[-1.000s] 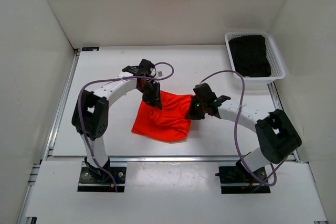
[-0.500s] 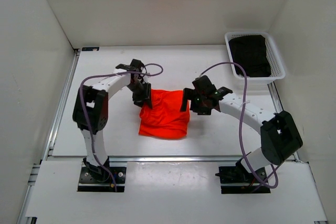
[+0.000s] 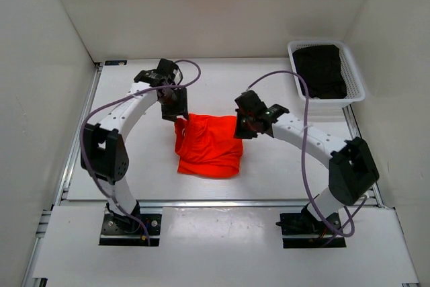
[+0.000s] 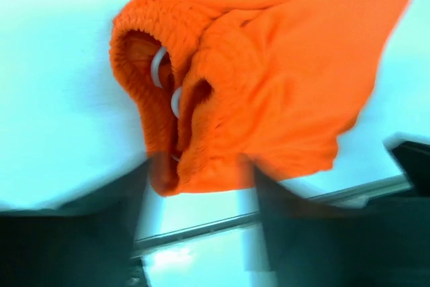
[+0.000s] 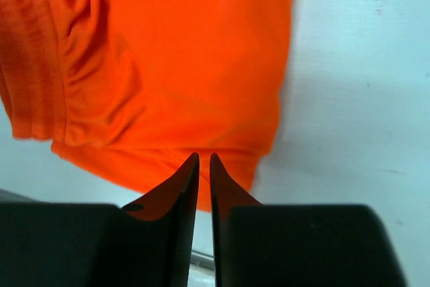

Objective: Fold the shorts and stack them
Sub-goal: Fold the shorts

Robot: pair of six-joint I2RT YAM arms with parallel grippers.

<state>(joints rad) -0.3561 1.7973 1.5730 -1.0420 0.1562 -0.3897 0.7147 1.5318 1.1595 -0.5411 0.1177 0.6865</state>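
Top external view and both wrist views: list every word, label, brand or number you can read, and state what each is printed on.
No text can be read in any view. The shorts, the white basket and the table show no legible print, tag or number.

- Desk point(image 3: 134, 159): white, flat surface. It also shows as a pale background in both wrist views.
- Basket point(image 3: 356, 75): white plastic with slotted walls, standing on the desk at the far right corner, close to the right wall.
- Dark cloth point(image 3: 321, 68): black fabric lying inside the basket and filling most of its floor; its type cannot be told.
- Walls point(image 3: 201, 11): plain white panels enclosing the desk on the left, far and right sides.
- Metal rail point(image 3: 75, 146): silver profile running along the desk's left edge; a similar one runs along the near edge.
- Black bracket point(image 3: 115, 63): small, at the far left corner.
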